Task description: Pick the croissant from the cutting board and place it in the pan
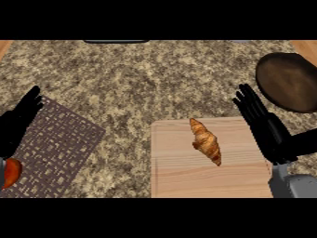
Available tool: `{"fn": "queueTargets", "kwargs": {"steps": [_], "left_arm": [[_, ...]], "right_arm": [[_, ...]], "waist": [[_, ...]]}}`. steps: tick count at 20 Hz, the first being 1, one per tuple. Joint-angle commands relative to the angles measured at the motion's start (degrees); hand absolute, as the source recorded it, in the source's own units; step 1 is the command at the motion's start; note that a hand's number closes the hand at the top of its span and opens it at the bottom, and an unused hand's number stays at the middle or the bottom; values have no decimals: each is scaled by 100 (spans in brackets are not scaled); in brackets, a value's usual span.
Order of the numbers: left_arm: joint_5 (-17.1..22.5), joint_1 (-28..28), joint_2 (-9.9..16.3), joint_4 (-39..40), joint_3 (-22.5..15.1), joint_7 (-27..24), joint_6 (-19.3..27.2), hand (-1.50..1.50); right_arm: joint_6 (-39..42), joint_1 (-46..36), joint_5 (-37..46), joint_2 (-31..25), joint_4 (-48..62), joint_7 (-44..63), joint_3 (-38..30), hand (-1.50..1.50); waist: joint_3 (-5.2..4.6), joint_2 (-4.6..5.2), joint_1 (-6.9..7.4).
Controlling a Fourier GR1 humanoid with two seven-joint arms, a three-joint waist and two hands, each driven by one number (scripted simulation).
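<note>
Right hand (265, 124) hovers with straight fingers over the cutting board's (181, 179) right edge, holding nothing, croissant (206, 141) untouched mid-board, pan (293, 82) bare at the counter's far right corner: pickup and placing both remain; left hand (13, 122) rests open.

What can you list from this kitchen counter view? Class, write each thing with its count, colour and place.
croissant: one, golden brown, on the cutting board, left of the right robot hand
cutting board: one, pale wood, lower centre-right
pan: one, dark brown, upper right
mat: one, dark purple lattice, lower left
orange-red object: one, lower left edge, partly hidden
counter: one, speckled beige
left robot hand: one, black, open, left edge
right robot hand: one, black, open, beside the board's right edge
</note>
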Motion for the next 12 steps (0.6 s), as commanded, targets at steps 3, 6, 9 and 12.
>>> {"fn": "queueTargets", "kwargs": {"steps": [3, 6, 9, 12], "left_arm": [[-218, -417, -414, -311, -26, -301, 399, 0], [-203, -849, -476, -468, 108, -588, 428, 0], [-275, -544, -880, -483, 10, -672, 793, 0], [-276, -527, -999, -364, -6, -739, 797, 0]], "right_arm": [[1786, -729, -329, -399, 300, -113, 657, 150], [3068, -1131, -325, -648, 456, -294, 1333, 150], [3084, -930, 767, -1280, 653, -2301, 677, -150], [2738, -1048, 1261, -1613, 1067, -3430, 60, -150]], "waist": [[53, 185, 319], [68, 287, 671], [79, 194, 238], [75, 216, 170]]}}
